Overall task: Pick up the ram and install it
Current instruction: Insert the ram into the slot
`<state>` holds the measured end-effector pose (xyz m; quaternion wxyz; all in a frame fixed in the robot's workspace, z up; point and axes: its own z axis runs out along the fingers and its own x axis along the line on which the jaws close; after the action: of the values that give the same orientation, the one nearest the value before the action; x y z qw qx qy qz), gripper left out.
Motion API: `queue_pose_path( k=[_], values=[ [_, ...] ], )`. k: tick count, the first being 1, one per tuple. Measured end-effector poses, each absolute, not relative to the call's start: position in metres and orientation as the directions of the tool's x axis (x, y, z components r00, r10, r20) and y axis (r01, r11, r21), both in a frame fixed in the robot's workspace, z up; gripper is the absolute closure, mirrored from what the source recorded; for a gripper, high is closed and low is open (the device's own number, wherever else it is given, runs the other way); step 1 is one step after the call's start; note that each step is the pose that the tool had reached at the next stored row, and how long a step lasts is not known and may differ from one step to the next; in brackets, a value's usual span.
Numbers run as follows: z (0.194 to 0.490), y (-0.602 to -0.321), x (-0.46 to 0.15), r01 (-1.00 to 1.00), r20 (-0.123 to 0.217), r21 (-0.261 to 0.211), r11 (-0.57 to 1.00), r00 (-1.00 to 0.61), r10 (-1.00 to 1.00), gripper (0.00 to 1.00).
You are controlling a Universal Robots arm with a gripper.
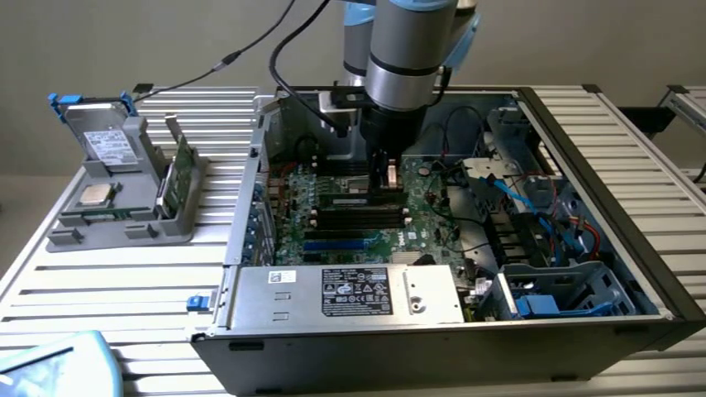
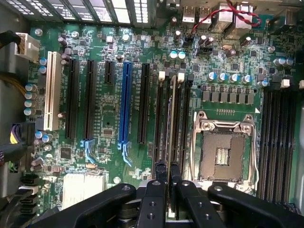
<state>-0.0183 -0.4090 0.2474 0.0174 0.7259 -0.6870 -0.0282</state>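
- Spread under everything: slatted metal surface (image 1: 132,281).
- Lying open on it: computer case (image 1: 441,347), green motherboard (image 1: 436,217) exposed inside.
- Hanging down into case from 12 o'clock in the exterior view: arm (image 1: 408,50).
- Parked at 9 o'clock of case, same view: grey holder (image 1: 111,231) with boxy drive (image 1: 108,145) stood in it.
- Clenched on ram: claw (image 1: 386,184), low over motherboard centre.
- Gripped edge-on between fingertips: ram (image 2: 171,118), lined along a memory slot beside empty processor socket (image 2: 223,152). Seated or just above slot, cannot tell.
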Motion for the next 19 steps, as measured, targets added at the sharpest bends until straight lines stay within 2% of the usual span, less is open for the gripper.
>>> queue_pose_path(
  k=[7,19],
  values=[
    [0.235,-0.409,-0.019,-0.996,-0.015,0.064,-0.055,0.054,-0.998,0.86],
    [0.227,-0.409,-0.020,-0.996,0.017,0.070,-0.053,0.055,-0.998,0.86]
  ],
)
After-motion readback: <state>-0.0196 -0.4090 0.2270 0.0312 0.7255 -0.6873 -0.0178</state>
